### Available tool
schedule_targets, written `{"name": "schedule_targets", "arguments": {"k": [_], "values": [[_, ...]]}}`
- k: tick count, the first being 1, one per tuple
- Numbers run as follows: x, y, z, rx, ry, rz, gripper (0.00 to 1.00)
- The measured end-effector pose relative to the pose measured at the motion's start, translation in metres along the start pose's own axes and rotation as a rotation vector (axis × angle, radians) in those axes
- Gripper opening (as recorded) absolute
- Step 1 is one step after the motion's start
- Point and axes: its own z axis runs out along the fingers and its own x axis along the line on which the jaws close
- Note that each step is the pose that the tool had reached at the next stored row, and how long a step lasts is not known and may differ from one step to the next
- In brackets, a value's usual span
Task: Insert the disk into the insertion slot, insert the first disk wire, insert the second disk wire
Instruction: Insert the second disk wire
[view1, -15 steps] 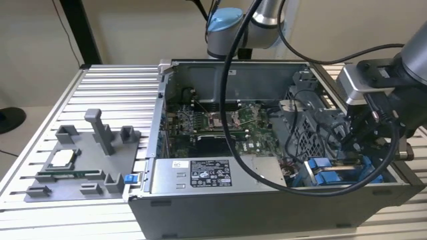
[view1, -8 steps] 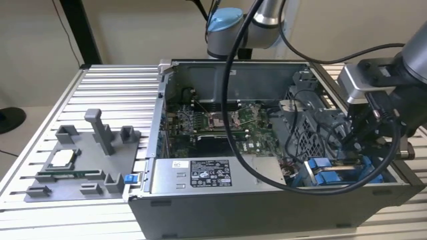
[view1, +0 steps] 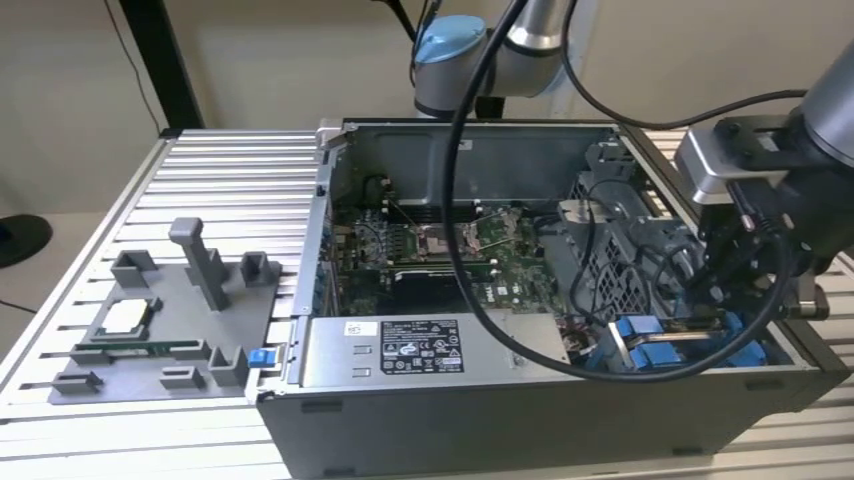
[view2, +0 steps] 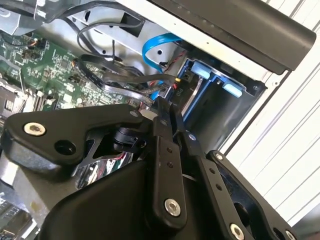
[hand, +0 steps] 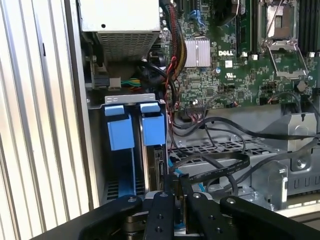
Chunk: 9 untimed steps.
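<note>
Hovering gripper (hand: 181, 187) just above insertion slot (hand: 134, 150) | fingers pressed together on a black wire (hand: 215, 170) | disk seated in slot

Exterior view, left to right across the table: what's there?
Grey fixture tray holding small parts → labelled power-supply box at the case's near edge → green motherboard → blue drive carriers in the insertion slot → tool and arm.
</note>
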Motion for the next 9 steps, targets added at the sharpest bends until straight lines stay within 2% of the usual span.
{"name": "schedule_targets", "arguments": {"k": [3, 9], "values": [[0.0002, 0.0002, 0.0009, 0.0038, 0.0056, 0.017, 0.00], [0.0002, 0.0003, 0.0009, 0.0045, 0.0058, 0.020, 0.00]]}}
